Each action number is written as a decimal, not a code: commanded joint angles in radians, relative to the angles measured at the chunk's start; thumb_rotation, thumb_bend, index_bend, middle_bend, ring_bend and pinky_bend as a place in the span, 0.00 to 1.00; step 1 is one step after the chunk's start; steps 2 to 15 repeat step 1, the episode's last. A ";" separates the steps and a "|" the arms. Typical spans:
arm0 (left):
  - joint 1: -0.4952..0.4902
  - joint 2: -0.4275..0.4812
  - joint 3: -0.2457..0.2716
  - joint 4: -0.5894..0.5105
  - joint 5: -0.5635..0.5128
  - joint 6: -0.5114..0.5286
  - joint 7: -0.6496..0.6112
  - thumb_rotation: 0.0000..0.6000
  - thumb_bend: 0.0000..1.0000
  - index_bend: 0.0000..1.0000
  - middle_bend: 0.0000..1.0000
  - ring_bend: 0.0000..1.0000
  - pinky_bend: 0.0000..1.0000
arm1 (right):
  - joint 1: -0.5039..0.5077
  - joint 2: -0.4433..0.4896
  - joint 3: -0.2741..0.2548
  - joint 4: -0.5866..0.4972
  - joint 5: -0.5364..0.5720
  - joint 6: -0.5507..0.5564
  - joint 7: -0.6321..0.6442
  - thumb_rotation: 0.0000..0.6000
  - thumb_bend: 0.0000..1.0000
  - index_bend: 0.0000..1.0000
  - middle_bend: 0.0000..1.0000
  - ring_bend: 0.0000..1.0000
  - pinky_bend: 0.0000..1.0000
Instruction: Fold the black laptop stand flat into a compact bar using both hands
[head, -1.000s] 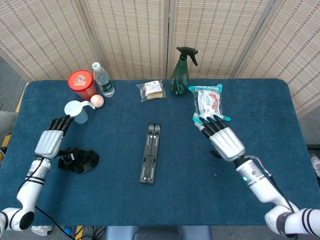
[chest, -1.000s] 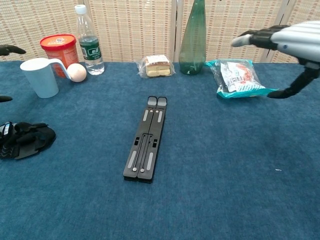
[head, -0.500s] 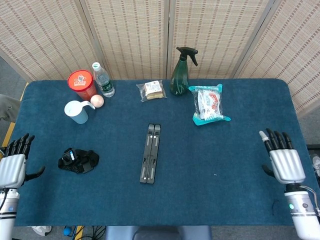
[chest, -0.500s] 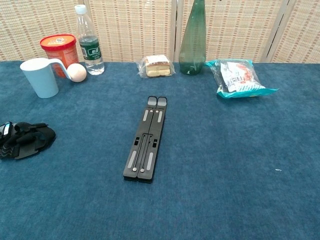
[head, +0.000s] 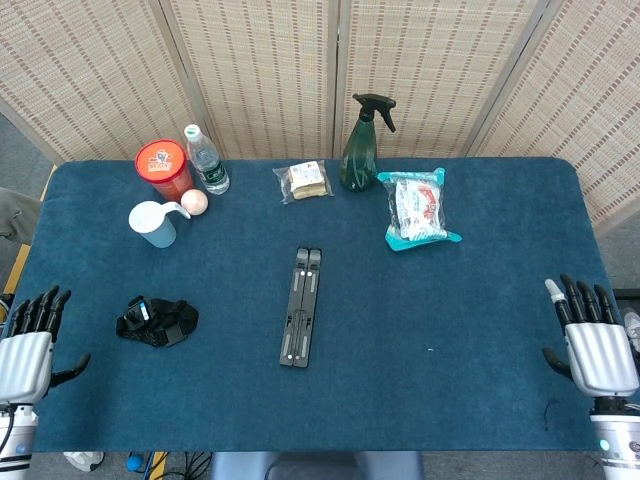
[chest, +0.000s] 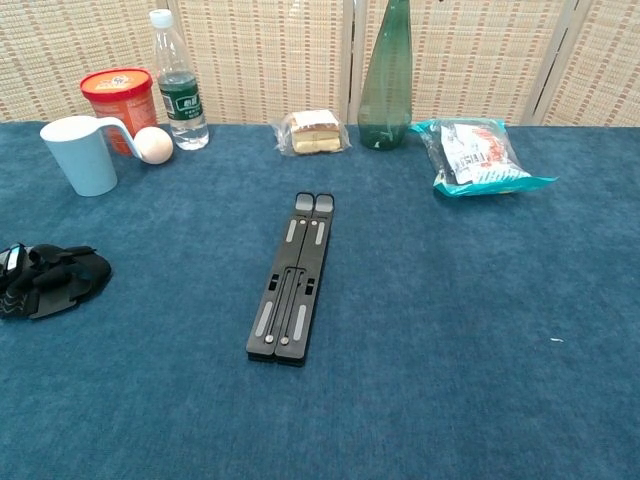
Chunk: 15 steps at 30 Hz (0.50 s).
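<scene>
Laptop stand (head: 301, 306) folded flat, mid-table. Left hand (head: 25, 349) at near-left table edge, right hand (head: 595, 342) at near-right edge; both empty, fingers spread, well apart from stand.

Printed matter on the table: none legible.
The water bottle (chest: 177, 80) label, the red tub (chest: 121, 92) lid and the snack packet (chest: 470, 152) carry print too small to read.
</scene>
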<state>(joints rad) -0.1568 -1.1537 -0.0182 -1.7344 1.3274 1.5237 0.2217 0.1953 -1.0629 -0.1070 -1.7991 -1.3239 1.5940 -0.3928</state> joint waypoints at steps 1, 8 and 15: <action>0.006 -0.007 -0.002 0.004 0.004 -0.004 -0.009 1.00 0.17 0.00 0.01 0.01 0.00 | -0.007 0.008 0.009 -0.008 -0.006 -0.011 -0.007 1.00 0.13 0.00 0.03 0.00 0.00; 0.006 -0.007 -0.002 0.004 0.004 -0.004 -0.009 1.00 0.17 0.00 0.01 0.01 0.00 | -0.007 0.008 0.009 -0.008 -0.006 -0.011 -0.007 1.00 0.13 0.00 0.03 0.00 0.00; 0.006 -0.007 -0.002 0.004 0.004 -0.004 -0.009 1.00 0.17 0.00 0.01 0.01 0.00 | -0.007 0.008 0.009 -0.008 -0.006 -0.011 -0.007 1.00 0.13 0.00 0.03 0.00 0.00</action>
